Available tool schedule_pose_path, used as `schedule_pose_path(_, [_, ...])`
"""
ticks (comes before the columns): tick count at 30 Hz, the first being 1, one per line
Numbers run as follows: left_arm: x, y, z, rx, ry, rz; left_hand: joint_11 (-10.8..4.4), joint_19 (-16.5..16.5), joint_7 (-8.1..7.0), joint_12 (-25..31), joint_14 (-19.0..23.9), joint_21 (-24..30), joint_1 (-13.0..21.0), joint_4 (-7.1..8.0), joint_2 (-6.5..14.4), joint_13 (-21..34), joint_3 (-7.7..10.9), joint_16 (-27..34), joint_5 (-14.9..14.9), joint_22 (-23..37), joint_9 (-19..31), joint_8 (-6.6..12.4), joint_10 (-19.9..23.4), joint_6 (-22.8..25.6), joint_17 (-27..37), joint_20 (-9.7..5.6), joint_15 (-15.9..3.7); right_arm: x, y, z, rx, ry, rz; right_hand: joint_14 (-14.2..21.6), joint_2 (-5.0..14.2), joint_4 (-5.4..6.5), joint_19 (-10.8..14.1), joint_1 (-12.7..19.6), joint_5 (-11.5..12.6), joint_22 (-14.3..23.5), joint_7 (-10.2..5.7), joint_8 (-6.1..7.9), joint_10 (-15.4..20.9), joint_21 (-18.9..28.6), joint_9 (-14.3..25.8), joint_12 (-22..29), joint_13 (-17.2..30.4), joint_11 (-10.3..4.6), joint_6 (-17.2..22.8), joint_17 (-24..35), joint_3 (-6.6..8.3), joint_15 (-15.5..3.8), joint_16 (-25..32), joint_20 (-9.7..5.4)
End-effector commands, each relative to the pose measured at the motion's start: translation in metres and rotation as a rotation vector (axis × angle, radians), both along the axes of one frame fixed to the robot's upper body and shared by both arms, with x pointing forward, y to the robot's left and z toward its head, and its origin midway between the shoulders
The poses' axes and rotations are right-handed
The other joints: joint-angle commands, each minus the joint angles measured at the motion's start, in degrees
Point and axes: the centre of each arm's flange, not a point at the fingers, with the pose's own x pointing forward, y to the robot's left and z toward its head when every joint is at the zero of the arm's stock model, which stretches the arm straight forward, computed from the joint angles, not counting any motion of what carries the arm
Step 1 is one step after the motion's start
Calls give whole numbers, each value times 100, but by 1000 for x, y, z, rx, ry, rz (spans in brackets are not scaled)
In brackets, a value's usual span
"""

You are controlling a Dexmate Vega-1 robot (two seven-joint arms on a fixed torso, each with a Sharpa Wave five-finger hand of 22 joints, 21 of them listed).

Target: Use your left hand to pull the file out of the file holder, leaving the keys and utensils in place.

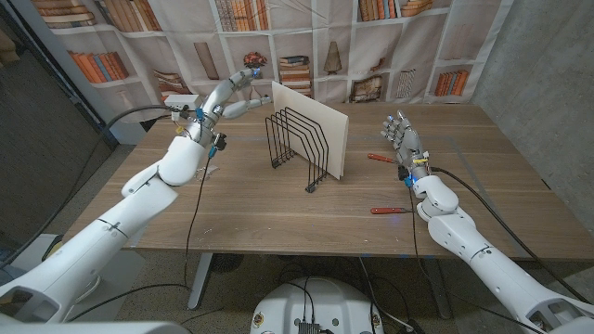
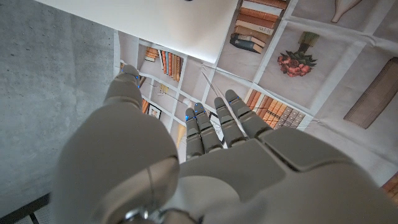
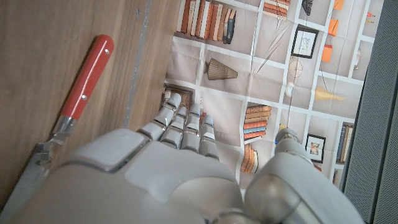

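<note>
While one file (image 1: pixel 320 130) stands in holder (image 1: pixel 297 148), two red-handled utensils (image 1: pixel 389 211)

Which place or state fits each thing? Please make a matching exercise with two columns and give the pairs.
Things:
1. white file
2. black wire file holder
3. red-handled utensil
4. left hand

Places or states:
a. lies flat on the table, near the right forearm
b. raised, fingers reaching toward the file's top corner
c. stands upright in the holder's right-hand end
d. its other slots stand empty

Pairs: 1-c, 2-d, 3-a, 4-b

left hand (image 1: pixel 223 97): raised, fingers spread, holding nothing | right hand (image 1: pixel 403 135): upright, fingers apart, holding nothing
</note>
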Motion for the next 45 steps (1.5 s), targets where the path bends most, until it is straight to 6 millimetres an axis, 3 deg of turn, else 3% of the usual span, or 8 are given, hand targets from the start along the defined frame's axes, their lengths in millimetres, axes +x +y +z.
schedule_pose_path(1, [-35,-26,42,209,-103,103,18,35,-48,-41,69,-5,29,-21,34,18,38,3,-19,16,18,30,55,45,5,-378,-439,-4,-1,-4,1,6,0,73,14,-21,73,-30,2,12,5,-21,-10,-27,15,-16,12,-22,13,15,-23,-4,33,-243])
schedule_pose_path(12, [-48,-42,76,392,-131,214,-132,195,-142,-5,291,20,1,60,56,31,-2,33,-78,23,25,103,368,395,21,-400,-478,-10,-2,-2,-1,-3,-1,228,31,-34,265,-25,-1,10,35,-28,60,-34,17,-1,12,-30,2,19,-33,-17,54,-248])
schedule_pose_path(21, [-56,-62,108,606,-71,294,-62,244,-155,-15,351,25,16,70,56,35,-13,28,-95,26,26,107,428,474,22,-393,-474,-13,-3,-6,12,-1,-9,319,37,-35,330,-36,-5,10,73,-20,127,-60,18,16,13,-8,27,23,-45,-26,65,-245])
schedule_pose_path(30, [-65,-81,134,742,-49,336,-95,354,-145,-10,501,48,89,61,79,41,-2,47,-111,28,27,117,564,596,23,-369,-504,-15,-6,-8,26,-2,-12,325,40,-33,331,-48,-9,11,66,-16,125,-92,18,8,14,11,41,27,-55,-6,51,-235])
schedule_pose_path(34, [-70,-87,145,801,-51,361,-157,435,-163,14,692,62,155,57,110,47,14,87,-125,31,27,156,729,779,28,-384,-568,-16,-7,-10,34,4,-16,339,42,-30,330,-56,-11,11,70,-14,123,-103,18,6,14,15,50,29,-59,-7,53,-228])
schedule_pose_path(38, [-75,-93,155,866,-41,378,-194,756,-183,80,1129,162,191,92,158,61,9,186,-178,45,25,227,1122,1139,50,-396,-609,-17,-9,-11,39,4,-2,457,55,-22,441,-75,-15,13,66,-11,170,-98,19,17,15,24,64,36,-70,8,84,-188])
schedule_pose_path(45, [-78,-106,173,1003,49,370,-250,939,-214,81,1330,220,236,95,177,67,12,213,-213,53,23,242,1274,1292,57,-427,-668,-21,-11,-7,52,-15,-9,526,52,-26,521,-83,-20,13,81,17,237,-115,20,33,16,25,149,36,-83,-3,87,-189])
